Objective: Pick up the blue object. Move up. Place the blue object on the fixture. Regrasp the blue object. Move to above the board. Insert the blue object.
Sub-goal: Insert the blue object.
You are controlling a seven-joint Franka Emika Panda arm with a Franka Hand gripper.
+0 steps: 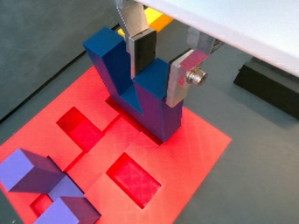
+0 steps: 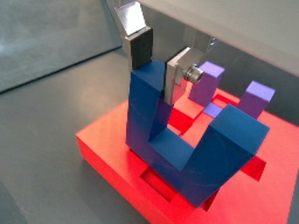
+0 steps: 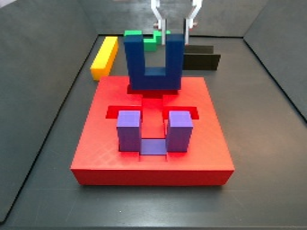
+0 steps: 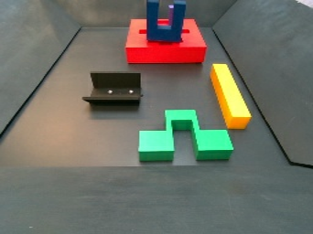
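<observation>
Claw: claw comes down from above over the far end of the board; its silver plate fingers pinch one upright prong of the dark blue U-shaped matte plastic block, one plate in the gap between the prongs, one on the prong's outer face.
Blue block: upright, prongs up, directly under the claw; base at the surface of the large flat red board with recessed cut-outs. Whether it is seated in a cut-out, cannot tell.
Open room: empty cut-outs lie just beside the block's base; lighter purple U-shaped block stands on the board's other end, apart from the claw.
Edges: board edge close under the block's base.
Fixture: black L-shaped bracket, well apart from the claw.
Floor: long yellow bar and green block, well clear of the claw.
</observation>
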